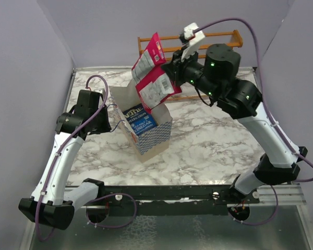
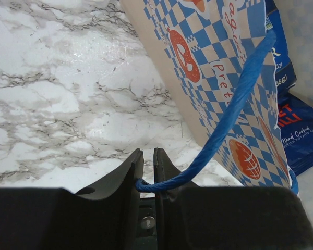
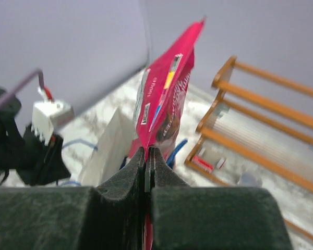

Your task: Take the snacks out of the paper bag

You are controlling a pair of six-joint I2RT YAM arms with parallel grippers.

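Red foil packet (image 1: 155, 78) is hanging just above the paper bag (image 1: 154, 138). We're pinching its edge in the right gripper (image 3: 147, 152) to get it clear, while the left gripper (image 2: 145, 156) is clamping the blue cord handle (image 2: 239, 101), probably so the bag isn't tipping.

Right gripper (image 1: 172, 73) clamping red packet (image 1: 152, 79) above paper bag (image 1: 155, 139) (blue packet (image 1: 142, 121) inside), left gripper (image 1: 108, 117) beside it
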